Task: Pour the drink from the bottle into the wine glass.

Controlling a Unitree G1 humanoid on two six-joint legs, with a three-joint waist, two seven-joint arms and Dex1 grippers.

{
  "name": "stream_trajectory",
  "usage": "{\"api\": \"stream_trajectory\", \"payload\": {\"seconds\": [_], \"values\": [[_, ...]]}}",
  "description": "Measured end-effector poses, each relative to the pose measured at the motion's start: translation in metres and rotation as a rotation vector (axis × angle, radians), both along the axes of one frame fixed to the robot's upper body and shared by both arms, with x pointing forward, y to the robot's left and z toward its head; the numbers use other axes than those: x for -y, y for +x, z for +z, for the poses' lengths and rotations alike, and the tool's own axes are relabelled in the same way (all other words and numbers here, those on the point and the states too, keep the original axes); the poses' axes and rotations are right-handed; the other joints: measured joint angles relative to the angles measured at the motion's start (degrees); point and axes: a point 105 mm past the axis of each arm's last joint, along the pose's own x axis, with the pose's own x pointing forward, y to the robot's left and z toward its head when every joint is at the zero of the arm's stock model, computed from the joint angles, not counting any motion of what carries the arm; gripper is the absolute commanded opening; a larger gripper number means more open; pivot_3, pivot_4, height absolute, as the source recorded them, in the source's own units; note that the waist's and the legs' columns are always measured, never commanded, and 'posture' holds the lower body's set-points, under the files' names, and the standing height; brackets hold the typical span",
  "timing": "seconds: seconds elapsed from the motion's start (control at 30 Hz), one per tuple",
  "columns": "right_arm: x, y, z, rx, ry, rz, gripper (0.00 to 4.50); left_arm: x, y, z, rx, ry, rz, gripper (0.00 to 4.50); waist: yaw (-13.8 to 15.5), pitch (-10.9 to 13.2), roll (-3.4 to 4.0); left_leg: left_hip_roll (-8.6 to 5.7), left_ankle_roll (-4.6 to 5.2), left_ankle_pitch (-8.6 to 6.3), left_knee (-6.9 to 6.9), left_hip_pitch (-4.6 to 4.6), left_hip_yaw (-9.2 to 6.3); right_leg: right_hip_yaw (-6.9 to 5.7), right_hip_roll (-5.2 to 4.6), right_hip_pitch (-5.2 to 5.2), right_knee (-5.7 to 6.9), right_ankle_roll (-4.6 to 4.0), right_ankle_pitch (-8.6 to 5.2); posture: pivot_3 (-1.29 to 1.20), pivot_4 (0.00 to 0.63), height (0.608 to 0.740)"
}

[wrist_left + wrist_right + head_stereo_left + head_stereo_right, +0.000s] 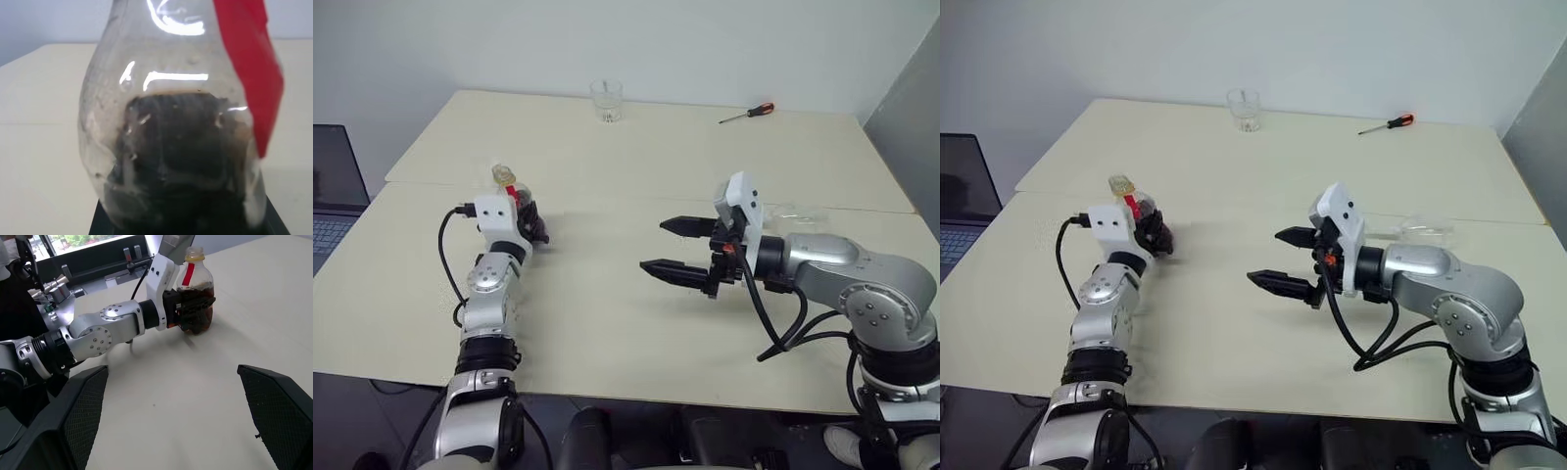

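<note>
Head view: the left gripper (530,223) reaches forward, level, fingers clamped on the upright bottle (512,192) just above the surface (607,323). Right wrist view: the right gripper (178,401) aims at it, fingers spread wide, empty.

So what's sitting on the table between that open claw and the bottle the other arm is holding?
Nothing: in the right wrist view, bare table runs from the right gripper to the bottle.

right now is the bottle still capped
Not capped: the yellowish neck is open on the bottle, which stands upright in the shut left gripper, dark drink low inside.
</note>
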Motion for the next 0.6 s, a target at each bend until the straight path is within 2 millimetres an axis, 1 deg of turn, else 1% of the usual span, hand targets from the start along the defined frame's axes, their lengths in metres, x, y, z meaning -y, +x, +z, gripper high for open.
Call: {"api": "stream_trajectory", "payload": {"seconds": [0.07, 0.1, 0.13, 0.3, 0.37, 0.4, 0.6], "values": [[-0.001, -0.001, -0.001, -0.003, -0.001, 0.013, 4.5, -0.004, -0.002, -0.001, 0.001, -0.007, 0.019, 1.01, 0.0, -0.01, -0.01, 0.01, 0.0, 0.0, 0.0, 0.03, 0.01, 0.01, 0.01, 0.0, 0.07, -0.01, 0.0, 0.0, 0.15, 0.74], [-0.001, -0.001, -0.001, -0.007, -0.002, 0.017, 4.5, -0.006, -0.003, -0.002, 0.002, -0.011, 0.028, 1.73, -0.05, -0.01, -0.01, 0.01, 0.0, 0.0, 0.0, 0.05, 0.02, 0.02, 0.01, 0.0, 0.09, -0.01, 0.0, 0.0, 0.15, 0.74], [-0.001, -0.001, -0.002, -0.01, -0.003, 0.018, 4.5, -0.007, -0.004, -0.002, 0.006, -0.016, 0.036, 1.98, -0.1, -0.01, -0.01, 0.01, 0.0, 0.0, 0.0, 0.06, 0.03, 0.03, 0.01, 0.0, 0.12, -0.01, 0.0, 0.0, 0.15, 0.74], [-0.003, 0.0, -0.006, -0.03, -0.011, 0.033, 4.5, -0.01, -0.01, -0.009, -0.006, -0.038, 0.048, 3.65, -0.21, -0.02, -0.03, 0.01, 0.0, 0.01, 0.0, 0.09, 0.04, 0.03, 0.01, -0.01, 0.18, -0.01, 0.0, 0.0, 0.15, 0.74], [-0.003, 0.001, -0.004, -0.027, -0.009, 0.038, 4.5, -0.01, -0.012, -0.009, -0.005, -0.039, 0.047, 4.27, -0.18, -0.02, -0.03, 0.01, 0.0, 0.01, 0.01, 0.09, 0.05, 0.03, 0.01, -0.01, 0.18, -0.01, 0.0, 0.0, 0.15, 0.74], [-0.004, 0.001, -0.003, -0.025, -0.007, 0.04, 4.5, -0.01, -0.012, -0.009, -0.004, -0.041, 0.047, 4.47, -0.18, -0.03, -0.04, 0.01, 0.0, 0.01, 0.02, 0.09, 0.05, 0.03, 0.01, -0.01, 0.18, -0.01, 0.0, 0.0, 0.15, 0.74], [-0.005, 0.002, 0.001, -0.013, -0.001, 0.051, 4.5, -0.01, -0.016, -0.007, 0.0, -0.049, 0.042, 4.47, -0.18, -0.03, -0.05, 0.01, 0.0, 0.01, 0.01, 0.09, 0.07, 0.05, 0.01, -0.01, 0.17, -0.01, 0.0, 0.0, 0.15, 0.74]]}}
